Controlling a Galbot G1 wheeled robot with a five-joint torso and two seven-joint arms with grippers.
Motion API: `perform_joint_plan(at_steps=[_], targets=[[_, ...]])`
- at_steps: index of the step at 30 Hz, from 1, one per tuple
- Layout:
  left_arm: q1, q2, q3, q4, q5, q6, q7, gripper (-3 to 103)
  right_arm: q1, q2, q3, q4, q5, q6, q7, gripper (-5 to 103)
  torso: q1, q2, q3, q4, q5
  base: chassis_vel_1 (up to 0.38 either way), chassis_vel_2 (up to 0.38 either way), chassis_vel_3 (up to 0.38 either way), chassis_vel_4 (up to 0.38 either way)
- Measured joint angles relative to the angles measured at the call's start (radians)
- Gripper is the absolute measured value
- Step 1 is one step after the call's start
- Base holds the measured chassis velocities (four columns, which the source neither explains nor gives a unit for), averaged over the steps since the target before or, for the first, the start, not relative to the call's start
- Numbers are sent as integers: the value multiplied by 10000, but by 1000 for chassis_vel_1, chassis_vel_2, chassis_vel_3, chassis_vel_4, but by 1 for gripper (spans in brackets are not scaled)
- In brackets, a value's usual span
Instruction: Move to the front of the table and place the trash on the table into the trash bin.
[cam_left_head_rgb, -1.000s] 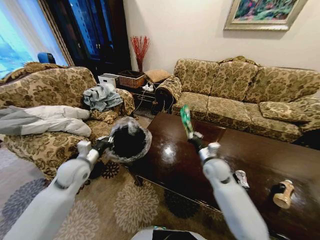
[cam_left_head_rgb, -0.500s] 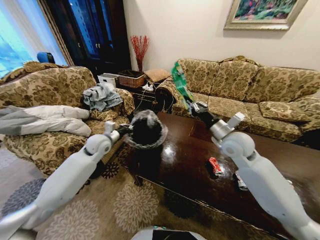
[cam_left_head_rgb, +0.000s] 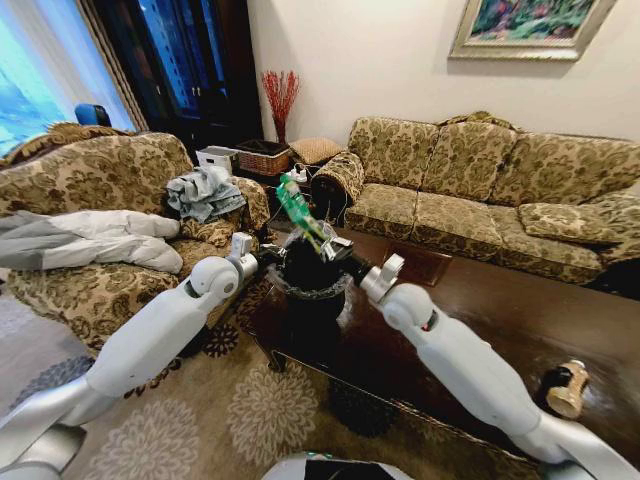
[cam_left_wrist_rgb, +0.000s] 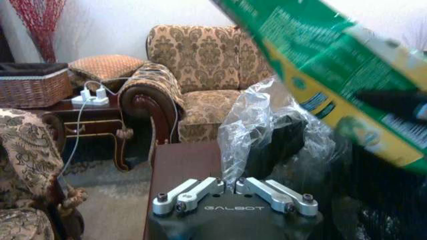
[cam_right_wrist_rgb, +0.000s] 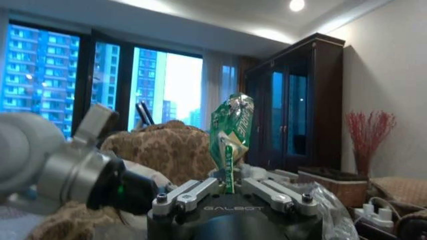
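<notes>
Right fingers clamped on green wrapper, raised tilted over bin at table corner; left fingers pinched on bin's liner; tan bottle well away from bin

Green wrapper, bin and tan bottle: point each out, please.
Green wrapper (cam_left_head_rgb: 295, 209), head view, on its label.
Bin (cam_left_head_rgb: 312, 293), head view, on its liner-covered rim.
Tan bottle (cam_left_head_rgb: 569, 389), head view, on its body.

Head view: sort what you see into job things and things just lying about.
Job: green wrapper in right gripper; trash bin held at its liner by left gripper; tan bottle-shaped piece; table.

Lying about: clothes, wicker basket, red twigs, sofa.
</notes>
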Motion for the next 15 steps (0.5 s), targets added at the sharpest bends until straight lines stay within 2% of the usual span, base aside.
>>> perform_joint_plan(at_steps=[3,4,6,9,10,11,12,15], targets=[[55,24,-69,-83,-34,6,22,3,49,122,-98,-258,-294,7,68,15,0,0,0,1,-1,0,0,0,0],[55,24,-69,-83,-34,6,22,3,49,122,-98,-258,-294,7,68,15,0,0,0,1,-1,0,0,0,0],[65,24,-104,-162,-62,35,34,3,184,218,-213,-480,-408,83,151,25,0,1,0,1,-1,0,0,0,0],[66,27,-122,-208,-83,46,43,3,276,297,-265,-653,-531,123,174,25,0,1,0,1,0,0,0,0,0],[66,43,-131,-228,-87,48,48,3,322,338,-286,-766,-606,148,178,36,1,1,0,0,-1,0,0,0,0],[75,74,-147,-250,-88,50,61,3,353,372,-295,-880,-682,187,179,41,1,0,0,0,0,0,0,0,0],[75,74,-147,-250,-88,50,61,3,353,372,-295,-880,-682,187,179,41,1,0,0,0,0,0,0,0,0],[140,158,-203,-286,-88,50,115,3,361,428,-281,-1044,-825,277,189,58,1,0,0,2,0,0,0,0,0]])
